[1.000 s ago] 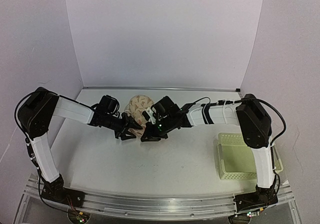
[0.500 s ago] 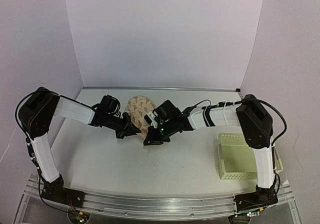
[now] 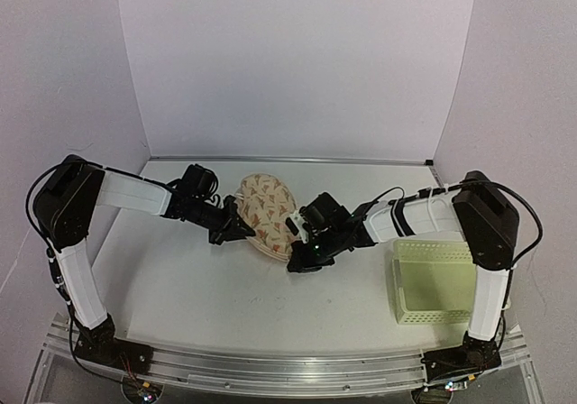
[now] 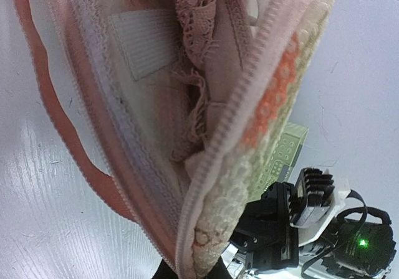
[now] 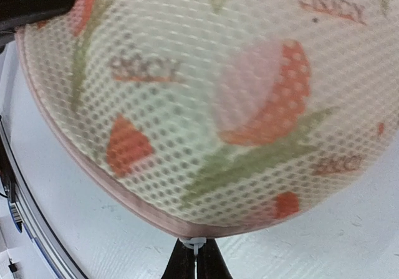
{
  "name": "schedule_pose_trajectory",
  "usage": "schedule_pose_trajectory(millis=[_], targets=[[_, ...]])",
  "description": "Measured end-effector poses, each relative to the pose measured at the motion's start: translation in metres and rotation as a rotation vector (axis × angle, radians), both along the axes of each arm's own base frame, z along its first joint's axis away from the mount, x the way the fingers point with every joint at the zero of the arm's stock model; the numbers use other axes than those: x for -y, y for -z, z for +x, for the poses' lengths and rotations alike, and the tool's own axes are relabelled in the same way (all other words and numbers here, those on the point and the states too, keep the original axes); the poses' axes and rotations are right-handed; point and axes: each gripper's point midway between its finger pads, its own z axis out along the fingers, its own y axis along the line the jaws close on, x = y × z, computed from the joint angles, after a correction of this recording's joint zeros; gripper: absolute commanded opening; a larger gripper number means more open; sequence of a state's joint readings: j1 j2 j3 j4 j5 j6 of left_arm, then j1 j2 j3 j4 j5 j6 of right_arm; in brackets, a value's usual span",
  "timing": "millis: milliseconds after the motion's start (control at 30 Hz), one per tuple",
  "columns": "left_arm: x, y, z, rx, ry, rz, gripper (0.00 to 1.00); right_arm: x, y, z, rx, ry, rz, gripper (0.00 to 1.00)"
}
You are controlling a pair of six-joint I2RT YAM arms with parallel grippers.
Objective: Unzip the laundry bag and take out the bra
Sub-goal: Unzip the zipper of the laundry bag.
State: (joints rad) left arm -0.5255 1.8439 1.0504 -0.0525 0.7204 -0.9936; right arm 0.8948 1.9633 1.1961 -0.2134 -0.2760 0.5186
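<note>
Unzipping is in hand: the right gripper (image 5: 196, 258) pinches the white zip pull (image 5: 196, 243) at the near rim of the laundry bag (image 3: 266, 210), mid-table between the arms, while the left gripper (image 3: 233, 231) clamps the same rim further left. The seam gapes, showing the bra (image 4: 199, 73) inside. Next move likely calls for drawing the pull further round, then reaching in for the bra

Laundry bag (image 3: 267, 213), basket (image 3: 440, 283) well apart
</note>
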Motion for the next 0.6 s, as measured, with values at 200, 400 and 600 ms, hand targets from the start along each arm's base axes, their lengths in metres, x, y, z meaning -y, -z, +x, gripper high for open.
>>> schedule_pose_trajectory(millis=[200,400,600], targets=[[0.0,-0.004,-0.005,0.04,0.073,0.02,0.0,0.036,0.013,0.013,0.012,0.053,-0.051,0.0],[0.001,-0.005,-0.013,0.06,0.139,0.021,0.0,0.064,0.013,0.028,0.034,0.097,-0.063,0.0],[0.008,-0.022,-0.009,0.111,0.186,0.004,0.0,0.071,-0.004,0.028,0.094,0.08,-0.056,0.0]])
